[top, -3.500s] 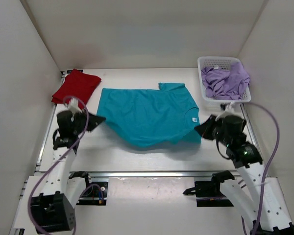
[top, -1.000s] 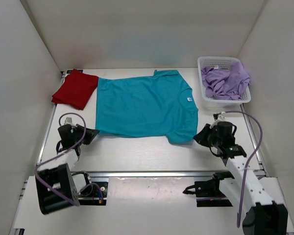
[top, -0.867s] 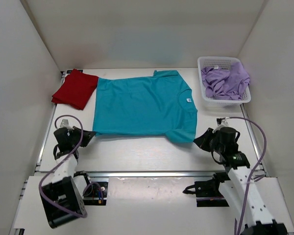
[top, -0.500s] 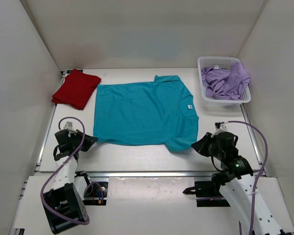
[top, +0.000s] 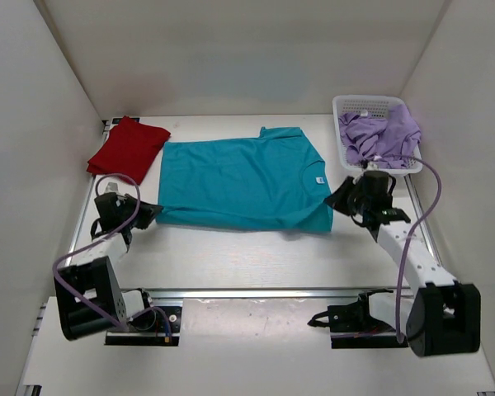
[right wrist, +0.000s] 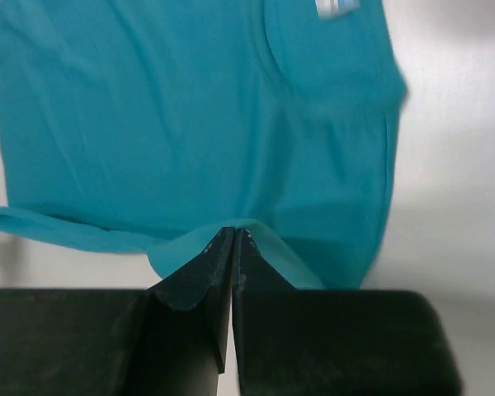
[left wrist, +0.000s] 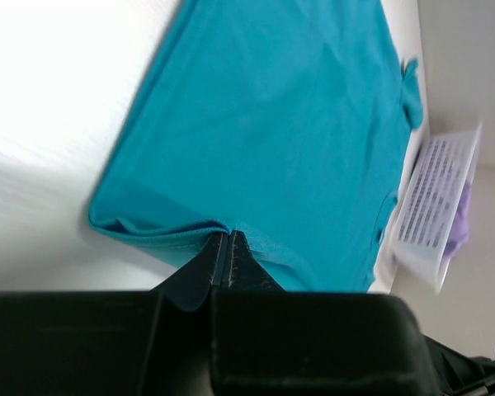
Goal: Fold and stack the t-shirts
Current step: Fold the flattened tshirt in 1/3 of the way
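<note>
Both grippers are pinched closed on the teal t-shirt [top: 239, 181], 1 at each near corner. The left gripper [top: 151, 212] has its jaws pressed together on the hem at the near left corner, and the left wrist view shows the seam bunched up into a small peak between the 2 fingertips [left wrist: 246, 256]. The right gripper [top: 336, 200] is likewise closed tight on a fold of teal cloth at the near right edge, below the collar; in the right wrist view a lip of fabric curls up against its dark fingers [right wrist: 190, 285]. The shirt is spread out in the middle of the table [top: 231, 260] with its near edge lifted, long axis running left to right, collar and white neck label toward the right, hem toward the left, with 1 sleeve sticking out at the far edge. The red t-shirt [top: 129, 148] sits folded at the far left, just beside the teal hem. The lavender t-shirt [top: 379, 136] is heaped in the white basket [top: 365, 102] at the far right.
</note>
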### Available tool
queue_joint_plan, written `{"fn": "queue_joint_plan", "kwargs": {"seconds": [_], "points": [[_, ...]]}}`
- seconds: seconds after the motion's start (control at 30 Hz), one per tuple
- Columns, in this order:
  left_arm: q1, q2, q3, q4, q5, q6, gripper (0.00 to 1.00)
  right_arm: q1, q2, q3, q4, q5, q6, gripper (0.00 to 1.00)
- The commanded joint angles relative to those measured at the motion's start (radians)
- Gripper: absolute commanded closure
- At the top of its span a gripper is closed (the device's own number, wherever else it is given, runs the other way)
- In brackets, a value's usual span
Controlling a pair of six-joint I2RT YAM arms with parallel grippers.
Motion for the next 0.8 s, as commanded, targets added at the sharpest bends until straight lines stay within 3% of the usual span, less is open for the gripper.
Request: {"fn": "queue_joint_plan", "kwargs": {"seconds": [0.0,0.4,0.67,0.77], "points": [[0.028,0.057,0.038,0.089,-0.02,-0.067,1.0,-0.017,0.103,0.097,0.174,0.013,-0.028,1.0],[0.014,0.253,0.132,0.191,-0.07,-0.14,1.0,-0.022,0.502,0.373,0.246,-0.017,-0.076,1.0],[-0.002,0.37,0.221,0.163,-0.097,-0.12,1.0,-0.03,0.627,0.459,0.269,-0.016,-0.084,1.0],[0.002,0.4,0.224,0.172,-0.073,-0.128,0.93,-0.033,0.67,0.48,0.277,-0.031,-0.085,1.0]]}}
